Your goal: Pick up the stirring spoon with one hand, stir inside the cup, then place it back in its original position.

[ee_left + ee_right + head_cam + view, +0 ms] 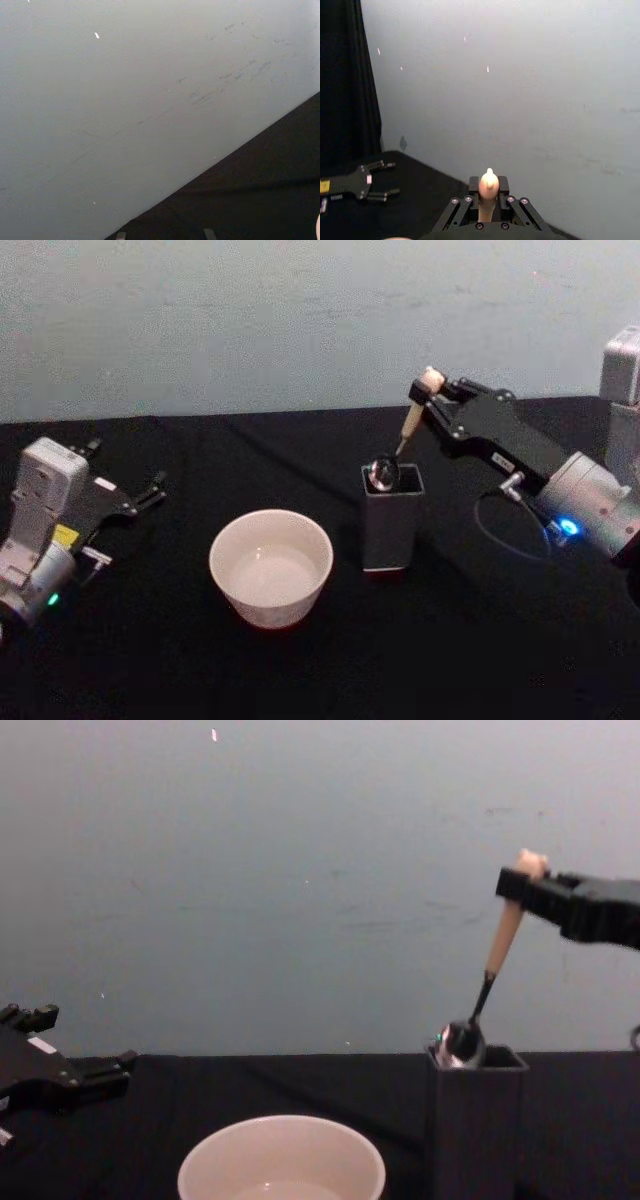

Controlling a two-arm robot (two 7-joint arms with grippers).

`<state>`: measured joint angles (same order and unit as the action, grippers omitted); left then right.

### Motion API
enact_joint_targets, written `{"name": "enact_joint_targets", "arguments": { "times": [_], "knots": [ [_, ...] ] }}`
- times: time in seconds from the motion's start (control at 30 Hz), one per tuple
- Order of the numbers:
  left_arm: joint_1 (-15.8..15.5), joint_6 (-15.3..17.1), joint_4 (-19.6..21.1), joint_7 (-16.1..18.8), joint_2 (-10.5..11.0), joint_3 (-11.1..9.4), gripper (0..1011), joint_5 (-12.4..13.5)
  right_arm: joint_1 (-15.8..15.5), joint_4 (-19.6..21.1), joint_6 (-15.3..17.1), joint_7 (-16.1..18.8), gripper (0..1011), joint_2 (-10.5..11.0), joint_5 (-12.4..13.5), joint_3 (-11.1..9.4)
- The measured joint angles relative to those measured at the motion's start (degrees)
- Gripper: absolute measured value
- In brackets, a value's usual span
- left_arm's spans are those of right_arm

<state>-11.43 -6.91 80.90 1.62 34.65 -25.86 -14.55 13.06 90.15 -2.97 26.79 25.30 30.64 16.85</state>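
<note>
While my right gripper hangs above the table, its fingers are pressed on the stirring spoon, pinching the beige handle just under the little bear head, which pokes up between them in the wrist view. The spoon slants down and away from the gripper, and its shiny bowl sits right at the mouth of the dark grey square holder. From the chest view the bowl looks level with the holder's rim, but I can't say for certain whether it touches the wall.

The cream cup stands lower than the gripper and off to its left, beside the holder but apart from it.

How will the spoon handle? I judge it light and stiff, with a thin neck that won't flex much. The smooth, rounded handle could swivel in a two-finger pinch, and held this high the long lever below would magnify any swing, so a knock of the bowl on the holder's thin wall could twist it. A grip lower on the beige handle would be steadier, though the present one keeps the fingers clear of the cup.

My left gripper is parked above the table far to the left, fingers spread, holding nothing.
</note>
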Motion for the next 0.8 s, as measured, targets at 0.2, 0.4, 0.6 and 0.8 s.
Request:
{"name": "enact_joint_targets", "arguments": {
  "times": [0.2,0.4,0.6,0.8],
  "knots": [
    [0.0,0.0,0.0,0.0,0.0,0.0,1001,0.0,0.81,0.0,-1.31,0.33,213,-0.16,0.19,-0.18],
    [0.0,0.0,0.0,0.0,0.0,0.0,1001,0.0,2.44,-1.51,-2.84,1.68,214,-0.97,0.19,0.72],
    [0.0,0.0,0.0,0.0,0.0,0.0,1001,0.0,4.49,-3.7,-4.65,4.28,213,-2.28,0.91,2.35],
    [0.0,0.0,0.0,0.0,0.0,0.0,1001,0.0,6.91,-6.72,-5.97,7.73,213,-3.3,1.23,5.05]
  ]
}}
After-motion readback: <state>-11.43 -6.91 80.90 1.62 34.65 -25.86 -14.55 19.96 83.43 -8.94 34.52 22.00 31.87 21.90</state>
